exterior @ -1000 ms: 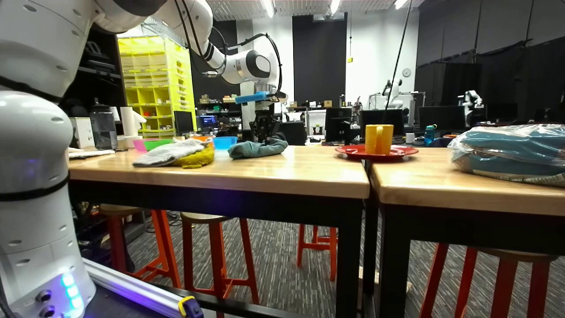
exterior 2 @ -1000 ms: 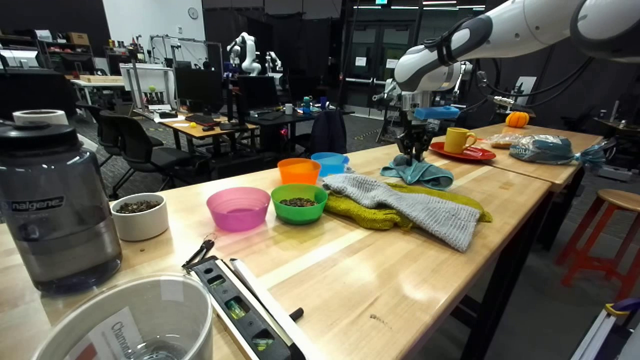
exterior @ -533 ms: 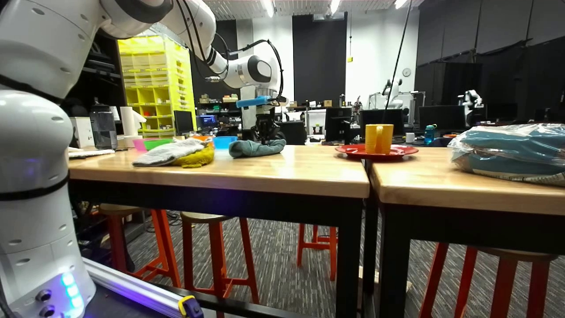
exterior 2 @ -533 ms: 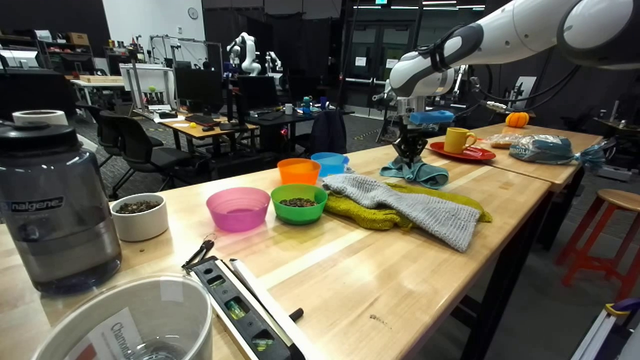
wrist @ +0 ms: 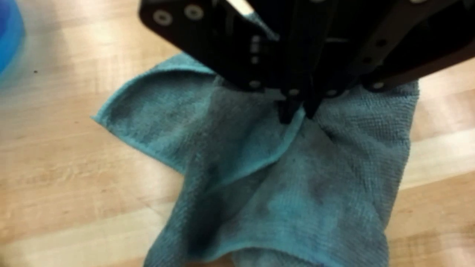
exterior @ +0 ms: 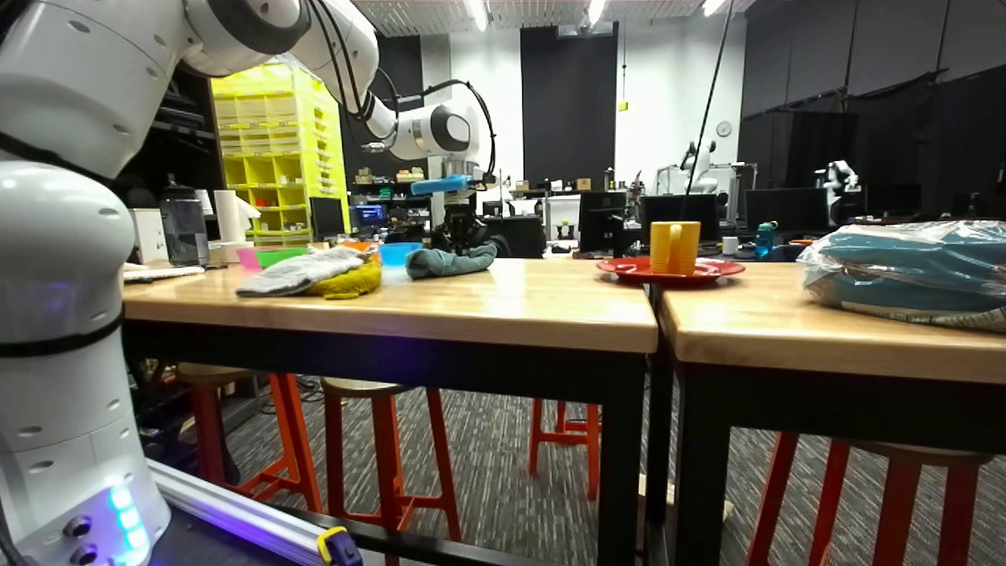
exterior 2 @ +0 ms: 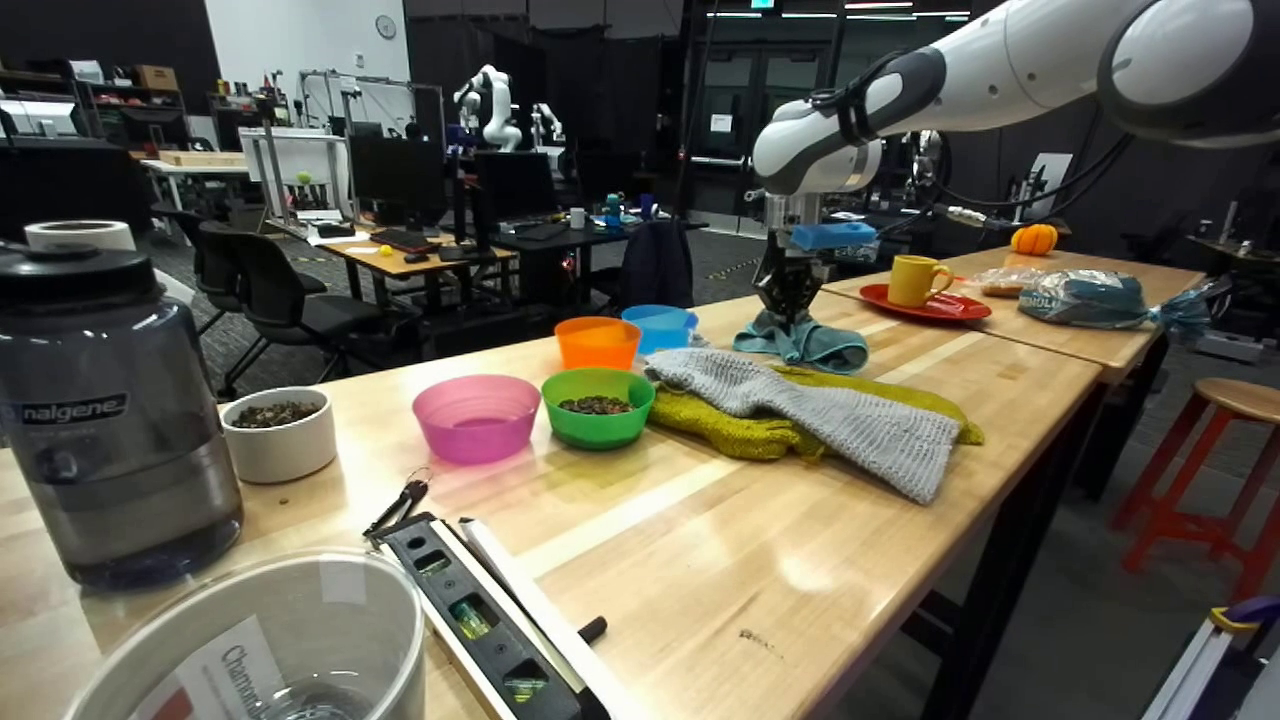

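Wrist view, and it's nearly all cloth: the gripper [wrist: 298,115] has its jaws almost together, and a bright turquoise hem runs right up between the fingertips [wrist: 285,111]. That looks like a pinch on the teal cloth [wrist: 315,178], caught by its edge, though how deep the bite goes is hidden. The cloth lies directly below the gripper in loose folds, a pointed corner reaching out to one side, the wider part spreading to the opposite side over the wooden table [wrist: 92,155]. Both exterior views agree: cloth right under the fingers, slumped low.

How would this one handle? Soft, I'd judge, very light, floppy, with a nap that should resist slipping, and nothing to break. It would sag from wherever it's held, so the raised hem or a thick standing fold is the place to take it, rather than the flat parts.

Around the gripper, in an exterior view: a blue bowl [exterior 2: 662,327] off to one side; nearer the camera than the gripper, a grey knit cloth [exterior 2: 810,410] over a mustard cloth [exterior 2: 720,425]; farther off, a yellow mug [exterior 2: 910,280] on a red plate [exterior 2: 960,312].
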Tool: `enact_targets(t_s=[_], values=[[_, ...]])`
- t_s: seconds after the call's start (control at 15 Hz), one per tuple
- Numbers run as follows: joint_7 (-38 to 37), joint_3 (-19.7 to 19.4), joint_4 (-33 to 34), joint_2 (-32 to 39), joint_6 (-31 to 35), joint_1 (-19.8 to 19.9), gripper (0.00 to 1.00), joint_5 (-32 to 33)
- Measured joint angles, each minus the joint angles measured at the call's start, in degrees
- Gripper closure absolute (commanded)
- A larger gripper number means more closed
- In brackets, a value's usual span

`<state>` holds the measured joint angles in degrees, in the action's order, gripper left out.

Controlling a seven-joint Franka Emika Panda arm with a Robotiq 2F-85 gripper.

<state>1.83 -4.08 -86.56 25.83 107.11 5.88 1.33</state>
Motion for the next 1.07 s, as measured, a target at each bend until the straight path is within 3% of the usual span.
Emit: enact_targets(t_s=[0.67,0.73,0.8,1.07], values=[[1.32,3.79,6.3,4.3,1.76,-4.72,0.99,0.0],[1.34,3.87,6.76,4.61,1.75,-5.05,0.88,0.0],[1.45,3.91,7.16,4.86,1.71,-5.26,0.69,0.0],[2.04,4.02,8.13,5.29,0.9,-5.54,0.46,0.06]])
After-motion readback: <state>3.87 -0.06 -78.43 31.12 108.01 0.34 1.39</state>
